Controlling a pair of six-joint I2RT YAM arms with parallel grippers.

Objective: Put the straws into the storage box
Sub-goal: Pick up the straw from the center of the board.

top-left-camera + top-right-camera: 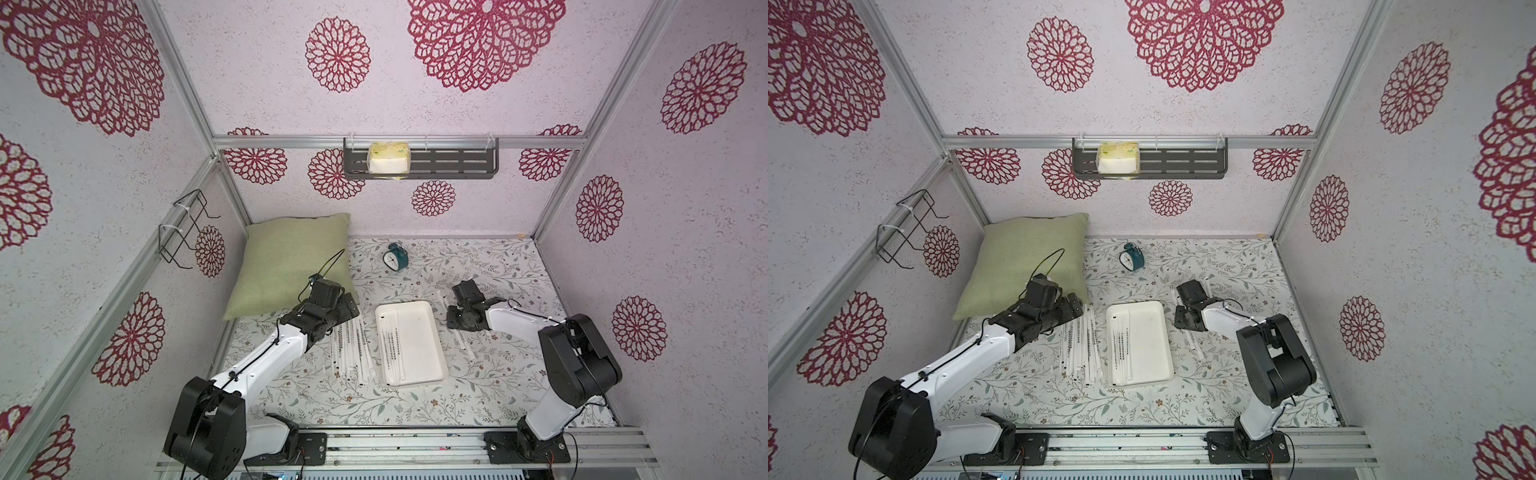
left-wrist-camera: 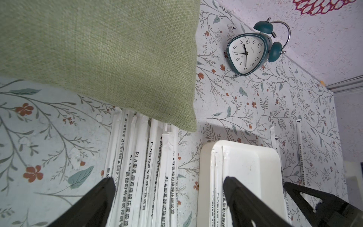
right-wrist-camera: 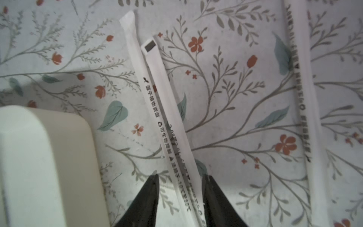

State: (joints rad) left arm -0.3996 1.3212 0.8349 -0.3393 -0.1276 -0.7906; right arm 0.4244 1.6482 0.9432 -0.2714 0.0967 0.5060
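On floral tabletop, flower-papered walls, left claw spread wide, right claw parted astride straws

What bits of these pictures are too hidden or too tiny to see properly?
- Left wrist view: the green fabric cushion covers the far ends of some white paper-wrapped straws.
- In a top view: the print on the straws in the shallow white rounded tray is too small to read.
- Right wrist view: the picture's edge cuts off most of that tray.
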